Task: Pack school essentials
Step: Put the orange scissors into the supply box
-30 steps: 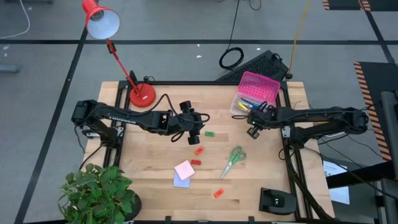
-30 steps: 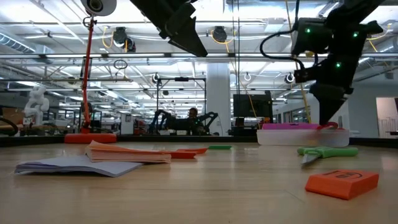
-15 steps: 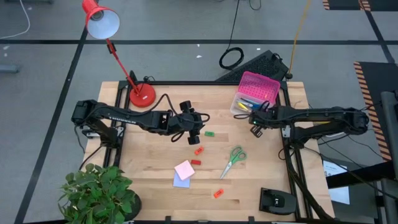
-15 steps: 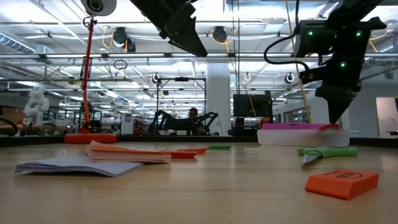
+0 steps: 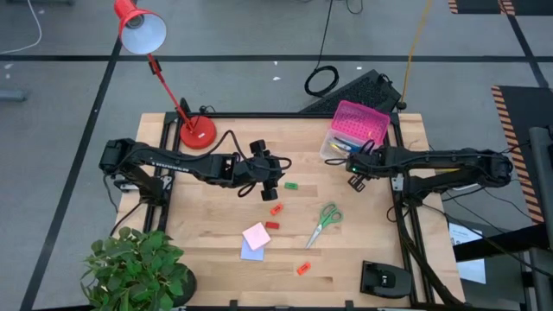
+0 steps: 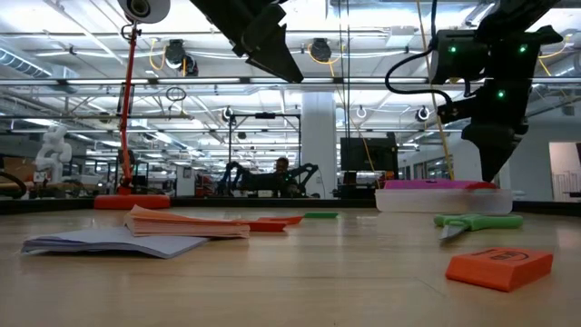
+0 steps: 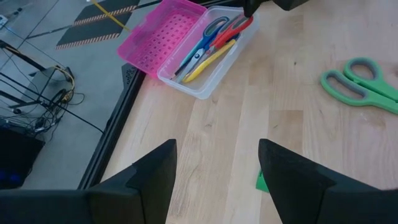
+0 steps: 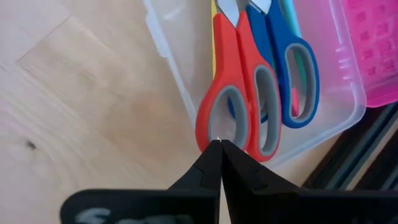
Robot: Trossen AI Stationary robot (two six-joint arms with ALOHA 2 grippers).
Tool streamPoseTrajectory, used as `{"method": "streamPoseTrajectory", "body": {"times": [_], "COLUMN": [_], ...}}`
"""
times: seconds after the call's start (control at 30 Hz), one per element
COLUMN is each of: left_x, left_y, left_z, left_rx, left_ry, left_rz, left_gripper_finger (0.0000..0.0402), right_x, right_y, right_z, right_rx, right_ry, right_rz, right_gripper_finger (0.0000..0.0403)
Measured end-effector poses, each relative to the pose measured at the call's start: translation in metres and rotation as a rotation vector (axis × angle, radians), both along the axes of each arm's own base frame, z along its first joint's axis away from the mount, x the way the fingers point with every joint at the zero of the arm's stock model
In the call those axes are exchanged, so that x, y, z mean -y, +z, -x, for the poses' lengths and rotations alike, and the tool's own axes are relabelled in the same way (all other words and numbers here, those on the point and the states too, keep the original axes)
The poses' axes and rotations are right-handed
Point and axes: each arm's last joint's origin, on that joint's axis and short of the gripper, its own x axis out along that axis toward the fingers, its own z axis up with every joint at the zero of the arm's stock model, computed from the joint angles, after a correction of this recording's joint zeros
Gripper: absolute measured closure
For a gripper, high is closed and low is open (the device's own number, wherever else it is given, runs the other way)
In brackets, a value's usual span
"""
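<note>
Left arm reaching across table (image 5: 207,268) from its left edge toward centre; left gripper (image 5: 269,187) hovering above wood, fingers (image 7: 140,186) spread apart. Right arm extending in from table's right edge; right gripper (image 5: 352,176) hanging over table, fingertips (image 8: 219,163) pressing together, nothing between.

Bare bench (image 5: 371,233) right of green scissors (image 5: 324,219); left tool (image 5: 269,189) hangs beside erasers (image 5: 276,209); lamp (image 5: 197,131) blocks far-left corner.

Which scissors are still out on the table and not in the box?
The green scissors. They lie alone on the bare wood of the table. The red scissors and blue scissors are already in the clear box.
</note>
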Motion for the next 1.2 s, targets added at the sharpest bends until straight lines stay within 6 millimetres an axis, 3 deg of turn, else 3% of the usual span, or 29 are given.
{"method": "streamPoseTrajectory", "body": {"times": [0.47, 0.9, 1.2], "left_x": [0.0, -0.001, -0.001], "left_y": [0.002, 0.002, 0.002], "left_z": [-0.001, -0.001, -0.002], "left_rx": [0.023, 0.019, 0.026], "left_ry": [-0.013, -0.014, -0.012], "left_rz": [0.011, 0.007, 0.011], "left_gripper_finger": [0.0172, 0.0172, 0.0172], "right_x": [0.002, -0.006, -0.004], "right_y": [-0.004, 0.007, 0.0], "right_z": [0.0, -0.002, 0.002], "right_rx": [0.015, 0.101, 0.023], "right_ry": [0.008, 0.065, 0.032], "right_rz": [0.007, -0.067, -0.021], "right_gripper_finger": [0.0403, 0.0403, 0.0403]}}
